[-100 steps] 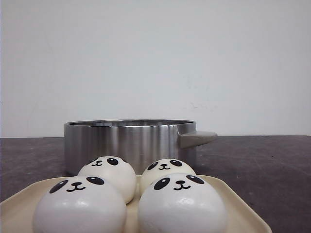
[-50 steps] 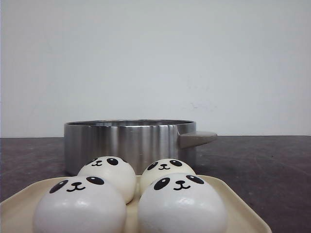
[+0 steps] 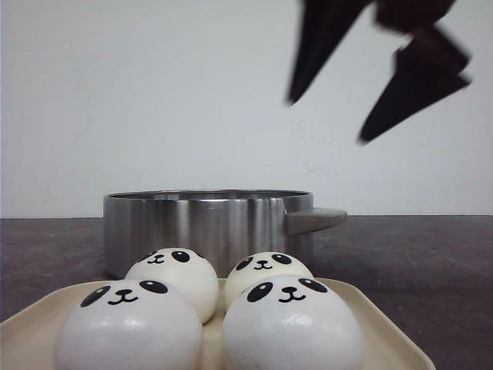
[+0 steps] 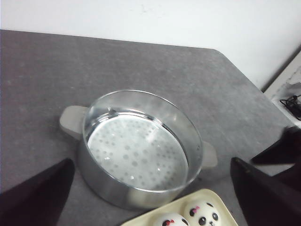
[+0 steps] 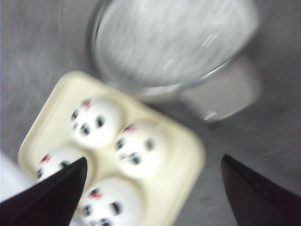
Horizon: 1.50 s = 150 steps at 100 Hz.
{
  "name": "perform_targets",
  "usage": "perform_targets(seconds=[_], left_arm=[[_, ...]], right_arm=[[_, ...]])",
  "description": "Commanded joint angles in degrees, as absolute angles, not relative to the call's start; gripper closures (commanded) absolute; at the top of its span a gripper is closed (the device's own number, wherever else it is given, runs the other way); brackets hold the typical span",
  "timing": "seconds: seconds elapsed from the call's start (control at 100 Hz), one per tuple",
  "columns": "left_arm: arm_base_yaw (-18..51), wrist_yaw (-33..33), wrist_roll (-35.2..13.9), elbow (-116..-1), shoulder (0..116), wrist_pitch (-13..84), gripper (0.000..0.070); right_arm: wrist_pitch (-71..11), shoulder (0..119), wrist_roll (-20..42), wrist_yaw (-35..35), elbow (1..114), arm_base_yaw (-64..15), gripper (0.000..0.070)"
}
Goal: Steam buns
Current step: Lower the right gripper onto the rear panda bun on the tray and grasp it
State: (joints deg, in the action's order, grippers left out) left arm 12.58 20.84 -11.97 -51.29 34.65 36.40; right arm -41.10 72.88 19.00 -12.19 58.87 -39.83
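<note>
Several white panda-faced buns (image 3: 127, 327) sit close together on a cream tray (image 3: 370, 324) at the table's near edge, in front of a steel steamer pot (image 3: 208, 223). My right gripper (image 3: 326, 121) hangs open high above the pot's right side, empty. Its blurred wrist view looks down on the buns (image 5: 136, 148) and tray (image 5: 183, 155), with the gripper (image 5: 154, 159) spread wide over them. My left gripper (image 4: 151, 162) is open and empty, above the pot (image 4: 103, 179) with its perforated floor bare. Two buns (image 4: 202, 214) show past the pot.
The pot has grey handles (image 3: 316, 220) on two sides. Dark grey tabletop (image 3: 416, 262) surrounds pot and tray. A white wall stands behind. The table's edge and some cables (image 4: 291, 101) lie off to one side in the left wrist view.
My right gripper has come into the front view at the upper right, blurred from motion. Pot, tray and buns stay where they were.
</note>
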Motion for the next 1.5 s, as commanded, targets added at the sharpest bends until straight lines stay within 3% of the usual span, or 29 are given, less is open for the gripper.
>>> perform_targets(seconds=[0.0, 0.46, 0.82, 0.94, 1.36, 1.49], left_arm=[[13.32, 20.75, -11.38, -52.07, 34.76, 36.49, 0.0037], [18.74, 20.49, -11.38, -52.07, 34.79, 36.91, 0.0037], [22.0, 18.79, -11.2, -52.07, 34.81, 36.91, 0.0037], [22.94, 18.15, -11.18, -52.07, 34.81, 36.93, 0.0037], [24.08, 17.8, -11.18, -52.07, 34.81, 38.17, 0.0037], [24.14, 17.8, -11.18, -52.07, 34.79, 38.61, 0.0037]], right_arm=[[-40.58, 75.88, 24.71, -11.97, 59.77, -41.36, 0.0125], [-40.34, 90.24, 27.99, -12.47, 59.77, -44.45, 0.0126], [-36.07, 91.42, 31.31, -12.14, 59.77, -45.58, 0.0128], [-35.99, 91.53, 31.59, -12.08, 59.77, -45.65, 0.0168], [-36.1, 97.03, 32.4, -12.58, 59.77, -47.13, 0.0169], [-36.16, 98.21, 32.64, -11.92, 59.77, -47.2, 0.0279]])
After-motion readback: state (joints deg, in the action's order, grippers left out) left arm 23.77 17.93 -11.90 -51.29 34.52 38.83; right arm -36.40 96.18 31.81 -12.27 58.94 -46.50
